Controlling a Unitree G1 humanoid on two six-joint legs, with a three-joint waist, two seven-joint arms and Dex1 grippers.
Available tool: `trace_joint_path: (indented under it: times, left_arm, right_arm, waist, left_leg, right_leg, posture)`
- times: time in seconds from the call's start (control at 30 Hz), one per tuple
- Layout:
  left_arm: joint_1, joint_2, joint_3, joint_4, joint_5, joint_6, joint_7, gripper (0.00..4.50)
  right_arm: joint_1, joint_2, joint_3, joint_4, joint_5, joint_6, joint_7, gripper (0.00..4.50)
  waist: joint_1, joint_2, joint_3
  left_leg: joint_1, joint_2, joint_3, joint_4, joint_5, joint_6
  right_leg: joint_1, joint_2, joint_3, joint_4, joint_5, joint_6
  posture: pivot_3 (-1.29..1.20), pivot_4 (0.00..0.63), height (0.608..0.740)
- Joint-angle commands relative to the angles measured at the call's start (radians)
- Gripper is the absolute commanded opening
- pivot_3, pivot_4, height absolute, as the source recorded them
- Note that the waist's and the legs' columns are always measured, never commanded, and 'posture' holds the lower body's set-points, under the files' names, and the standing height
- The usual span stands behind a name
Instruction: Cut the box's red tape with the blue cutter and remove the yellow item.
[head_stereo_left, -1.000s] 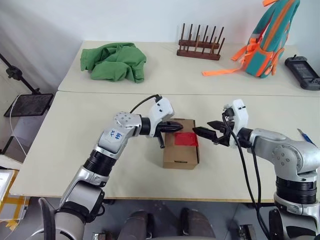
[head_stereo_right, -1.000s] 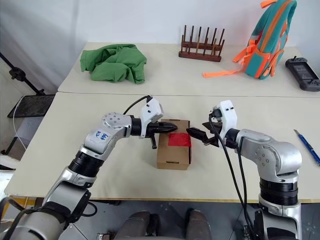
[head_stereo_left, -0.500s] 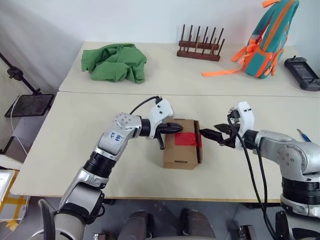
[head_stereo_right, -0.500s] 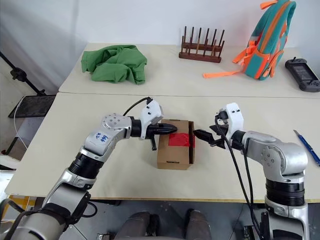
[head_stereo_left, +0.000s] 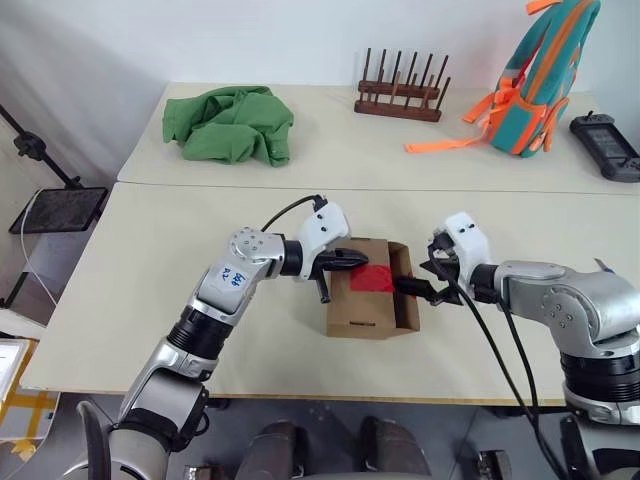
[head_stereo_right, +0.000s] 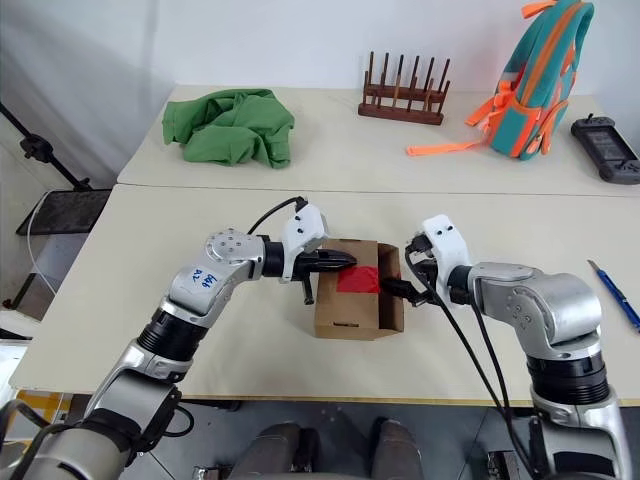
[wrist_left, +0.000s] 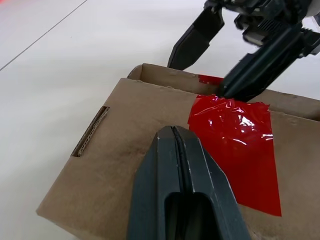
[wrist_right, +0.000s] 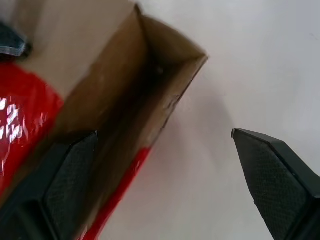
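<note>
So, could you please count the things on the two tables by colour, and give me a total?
Green: 1, cloth
Brown: 2, box, wooden rack
Red: 1, tape on the box
Teal and orange: 1, backpack
Black: 1, handheld gadget
Blue: 1, cutter
Total: 7

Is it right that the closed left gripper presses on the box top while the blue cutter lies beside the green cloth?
Not quite. The blue cutter lies at the table's right edge, far from the green cloth, as the right eye view shows. The left gripper is closed on the box top.
</note>
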Motion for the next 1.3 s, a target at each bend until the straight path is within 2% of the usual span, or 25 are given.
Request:
trace_joint_path:
  times: [0.03,0.13,0.37,0.57,0.63,0.77,0.9,1.03,1.13,1.23,1.3]
  left_arm:
    - [0.025,0.003,-0.026,0.009,0.018,0.016,-0.003,0.0]
    - [0.026,0.002,-0.026,0.007,0.018,0.017,-0.002,0.0]
    - [0.025,0.005,-0.026,0.007,0.021,0.018,-0.003,0.0]
    - [0.026,0.008,-0.027,0.001,0.021,0.019,-0.006,0.0]
    - [0.027,0.009,-0.028,0.001,0.022,0.017,-0.008,0.0]
    - [0.028,0.007,-0.027,0.002,0.021,0.015,-0.008,0.0]
    - [0.035,0.008,-0.026,-0.008,0.02,0.019,-0.007,0.0]
    - [0.038,0.012,-0.02,-0.012,0.02,0.021,-0.001,0.0]
    - [0.04,0.013,-0.017,-0.016,0.021,0.024,0.004,0.0]
    - [0.045,0.015,-0.017,-0.025,0.021,0.027,0.005,0.0]
    - [0.051,0.02,-0.016,-0.036,0.02,0.032,0.006,0.0]
  right_arm:
    - [0.056,-0.083,0.096,-0.037,-0.104,-0.127,0.022,4.47]
    - [0.113,-0.17,0.198,-0.024,-0.217,-0.265,0.05,4.47]
    - [0.175,-0.114,0.129,-0.021,-0.198,-0.274,0.05,4.47]
    - [0.119,-0.011,-0.087,0.055,-0.016,-0.101,0.095,4.47]
    - [0.105,-0.031,-0.065,0.11,0.012,-0.08,0.163,4.47]
    - [0.03,0.041,-0.104,0.248,0.067,-0.006,0.185,4.47]
    - [-0.004,0.055,-0.072,0.305,0.067,0.018,0.218,4.47]
    - [-0.049,0.115,-0.108,0.344,0.134,0.11,0.25,4.47]
    - [-0.057,0.105,-0.05,0.346,0.107,0.106,0.254,3.89]
    - [-0.067,0.11,-0.004,0.371,0.099,0.095,0.273,2.9]
    - [-0.101,0.144,-0.017,0.428,0.102,0.105,0.268,2.19]
  waist:
    - [0.0,0.0,0.0]
    - [0.001,0.0,0.0]
    - [0.003,-0.003,-0.002]
    - [0.002,-0.003,-0.002]
    - [0.001,-0.003,-0.002]
    - [-0.002,-0.003,-0.002]
    - [-0.005,-0.003,-0.002]
    - [-0.016,-0.004,-0.002]
    - [-0.024,-0.003,-0.002]
    - [-0.024,-0.003,-0.002]
    - [-0.025,-0.003,-0.002]
  left_leg:
    - [0.0,0.0,0.0,0.0,0.0,0.0]
    - [0.0,0.0,0.0,0.0,0.0,0.0]
    - [0.002,0.0,0.0,0.001,0.0,0.0]
    - [0.001,0.0,-0.002,0.001,0.0,0.0]
    - [0.001,0.0,-0.002,0.001,0.0,0.0]
    - [0.001,0.001,-0.002,0.001,0.0,0.0]
    - [0.001,0.002,-0.002,0.001,0.0,0.0]
    - [0.002,0.003,-0.002,0.001,-0.001,-0.001]
    - [0.002,0.004,-0.002,0.001,-0.001,-0.002]
    - [0.002,0.005,-0.002,0.0,-0.001,-0.003]
    - [0.002,0.005,-0.002,0.0,-0.001,-0.003]
  right_leg:
    - [0.0,0.0,0.0,0.0,0.0,0.0]
    - [0.001,0.0,-0.002,0.0,0.0,0.0]
    - [0.003,0.0,-0.002,0.0,0.0,0.0]
    - [0.003,-0.001,0.0,-0.001,0.0,0.0]
    - [0.003,-0.001,0.001,-0.001,0.0,0.0]
    - [0.003,-0.001,0.001,-0.001,0.001,-0.001]
    - [0.003,-0.001,0.002,-0.001,0.001,-0.002]
    - [0.003,-0.001,0.002,-0.001,0.001,-0.002]
    - [0.002,-0.001,0.002,-0.001,0.001,-0.004]
    - [0.002,0.0,0.001,-0.001,0.0,-0.004]
    - [0.002,0.0,0.001,-0.001,0.0,-0.005]
  posture:
    - [0.0,0.15,0.74]
    - [0.0,0.15,0.74]
    - [0.0,0.15,0.74]
    - [0.0,0.15,0.74]
    - [0.0,0.15,0.74]
    - [0.0,0.15,0.74]
    - [0.0,0.15,0.74]
    - [0.0,0.15,0.74]
    - [0.0,0.15,0.74]
    - [0.0,0.15,0.74]
    - [0.0,0.15,0.74]
